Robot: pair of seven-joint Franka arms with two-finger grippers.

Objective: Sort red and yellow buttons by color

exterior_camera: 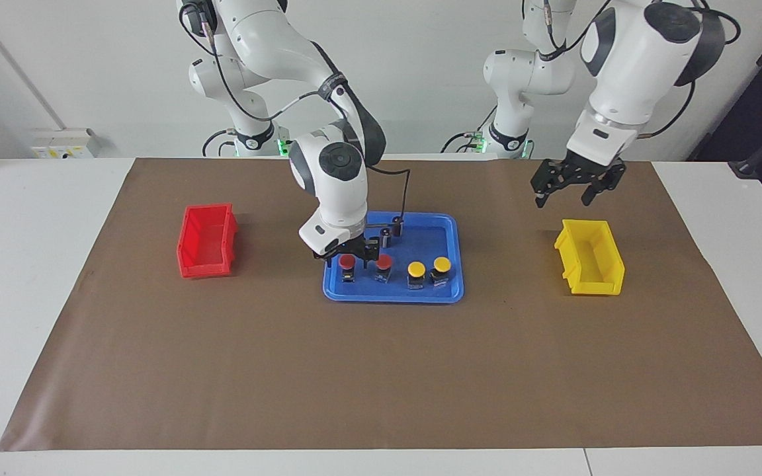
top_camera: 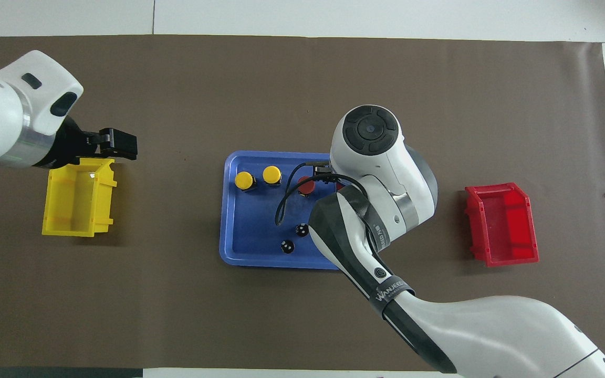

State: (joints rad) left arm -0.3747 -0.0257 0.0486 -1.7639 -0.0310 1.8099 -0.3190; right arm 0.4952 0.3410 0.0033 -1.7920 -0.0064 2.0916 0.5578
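Right end effector (exterior_camera: 347, 259) is lowered, wrist bent steeply downward; left end effector (exterior_camera: 574, 188) is held raised, fingers spread.

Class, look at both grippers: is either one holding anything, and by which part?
Left gripper holds nothing. Right gripper straddles the domed cap of the end red push-button in the blue plastic tray; a grip cannot be told.

My tray (exterior_camera: 455, 264) sits mid-table between two bins (exterior_camera: 206, 240) (exterior_camera: 590, 257); four buttons (exterior_camera: 394, 270) line its edge farthest from me, two cylinders (exterior_camera: 392, 231) stand nearer.
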